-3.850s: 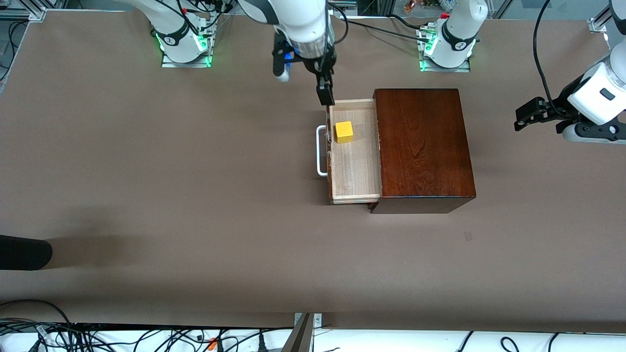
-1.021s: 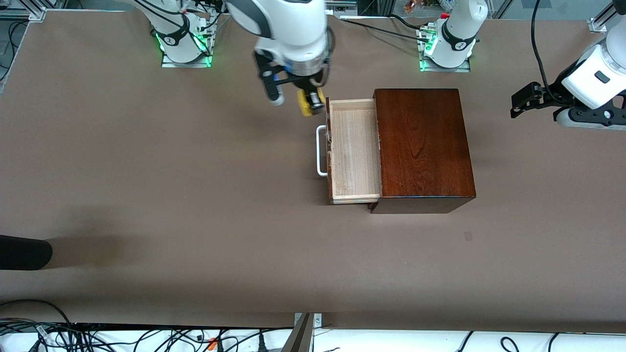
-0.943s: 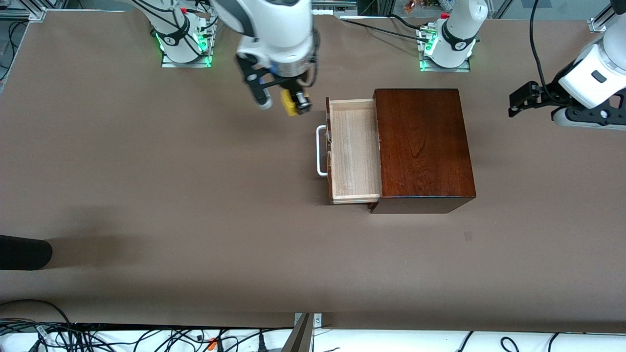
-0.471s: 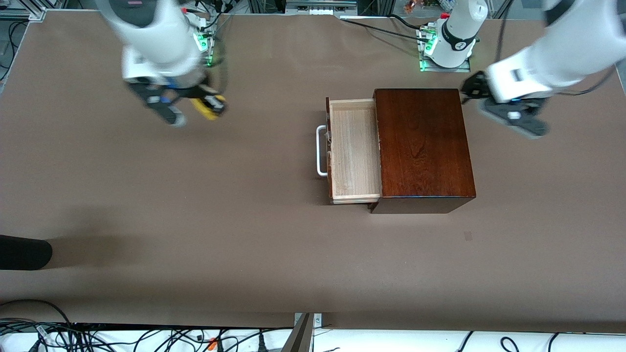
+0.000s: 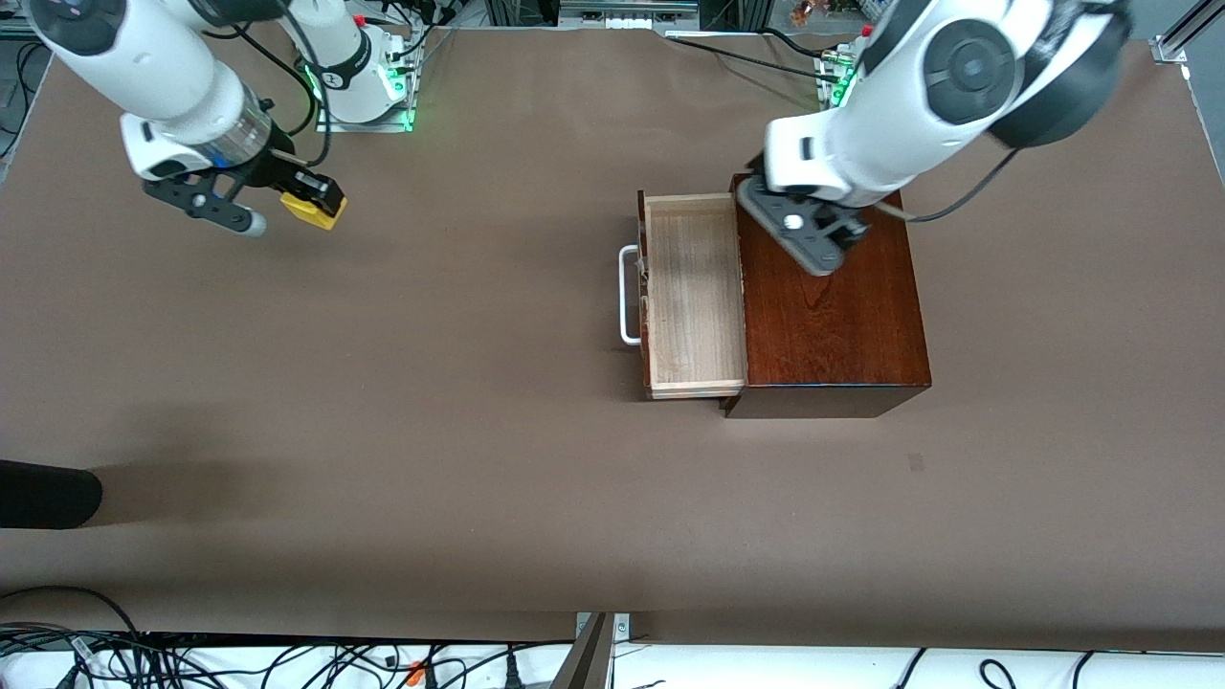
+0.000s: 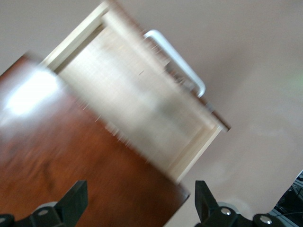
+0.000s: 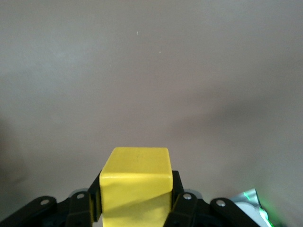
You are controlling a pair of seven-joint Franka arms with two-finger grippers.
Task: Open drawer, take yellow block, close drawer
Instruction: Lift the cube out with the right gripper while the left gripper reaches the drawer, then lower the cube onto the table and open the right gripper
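**Risk at the drawer-closing step**

Pinched between the clenched fingers of the right gripper: the yellow block, up in the air over bare table, in the upper part of the front view toward the right arm's end, well apart from the drawer. Seems seated between the fingers in the right wrist view. Could drop or bounce away if released from this height.

Hovering over the mahogany box, close to its seam with the pulled-out, empty drawer at upper middle of the frame: the left gripper, fingers spread wide. Likely trouble here:

- Coming down on the box top or the tray's pale rim instead of clearing the drawer front.
- Snagging a finger in the white handle.
- Pushing off-centre, so skewing and jamming the tray.
- Shoving the whole box along the table rather than sliding the drawer home.
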